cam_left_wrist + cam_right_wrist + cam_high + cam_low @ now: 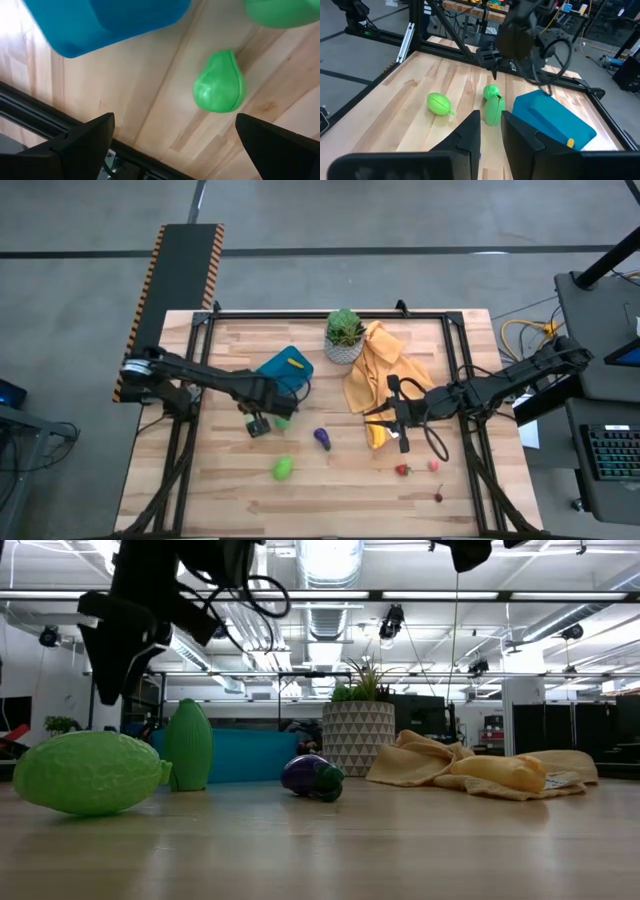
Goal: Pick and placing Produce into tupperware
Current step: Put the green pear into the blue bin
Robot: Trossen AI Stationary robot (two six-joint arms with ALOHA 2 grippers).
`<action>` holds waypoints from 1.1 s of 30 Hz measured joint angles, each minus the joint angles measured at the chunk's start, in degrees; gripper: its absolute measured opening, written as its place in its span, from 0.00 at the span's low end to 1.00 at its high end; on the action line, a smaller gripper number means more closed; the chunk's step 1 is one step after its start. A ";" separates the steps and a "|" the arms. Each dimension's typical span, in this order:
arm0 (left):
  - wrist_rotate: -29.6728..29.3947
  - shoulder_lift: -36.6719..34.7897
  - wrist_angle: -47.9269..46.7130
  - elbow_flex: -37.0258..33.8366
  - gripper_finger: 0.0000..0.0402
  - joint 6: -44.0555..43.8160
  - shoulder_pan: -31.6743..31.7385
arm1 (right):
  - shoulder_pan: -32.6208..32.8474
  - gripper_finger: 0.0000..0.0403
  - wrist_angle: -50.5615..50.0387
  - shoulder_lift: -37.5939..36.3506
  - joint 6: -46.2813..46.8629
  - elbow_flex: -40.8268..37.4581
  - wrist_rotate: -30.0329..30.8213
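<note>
The blue tupperware [285, 370] lies on the table's left middle with a small yellow piece [295, 363] in it. Two green pieces [283, 420] sit just on its near side; the left wrist view shows one [220, 87] below the open fingers and the other [280, 12] beside it. My left gripper [258, 423] hangs open above the table next to them, pointing steeply down and touching nothing. A third green piece [283, 469] and a purple eggplant [322, 438] lie nearer the front. My right gripper [400, 425] waits at mid-right, its fingers [470, 135] a narrow gap apart and empty.
A white pot with a green plant [344, 338] stands at the back centre, and a yellow cloth [385, 370] lies to its right. Tiny red pieces [403, 470] lie near the front right. A black frame [300, 314] runs round the table.
</note>
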 joint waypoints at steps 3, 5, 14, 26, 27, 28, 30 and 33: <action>0.01 2.39 0.22 0.00 1.00 -0.02 -1.40 | 0.00 0.17 -0.32 0.01 0.00 0.00 0.00; -0.07 3.86 0.32 -0.02 1.00 -0.07 -2.44 | -0.02 0.17 -0.28 0.00 0.24 0.00 0.00; -0.89 8.05 1.93 -0.16 1.00 -0.90 -5.42 | -0.02 0.17 -0.28 0.01 0.46 0.00 0.00; -3.26 7.96 5.21 -2.67 1.00 -1.55 -7.77 | -0.02 0.17 -0.26 0.02 0.44 0.00 -0.01; -3.28 7.96 5.21 -3.37 1.00 -1.57 -7.78 | -0.02 0.17 -0.26 0.00 0.46 0.00 -0.01; -3.26 7.96 5.26 -4.11 1.00 -1.57 -7.78 | -0.01 0.17 -0.26 0.01 0.46 0.00 -0.01; -3.26 7.96 5.26 -5.36 1.00 -1.74 -7.78 | -0.02 0.17 -0.26 0.00 0.45 0.00 -0.02; -3.22 7.91 7.57 -6.85 1.00 -2.98 -7.76 | 0.00 0.17 -0.26 0.00 0.46 0.00 -0.02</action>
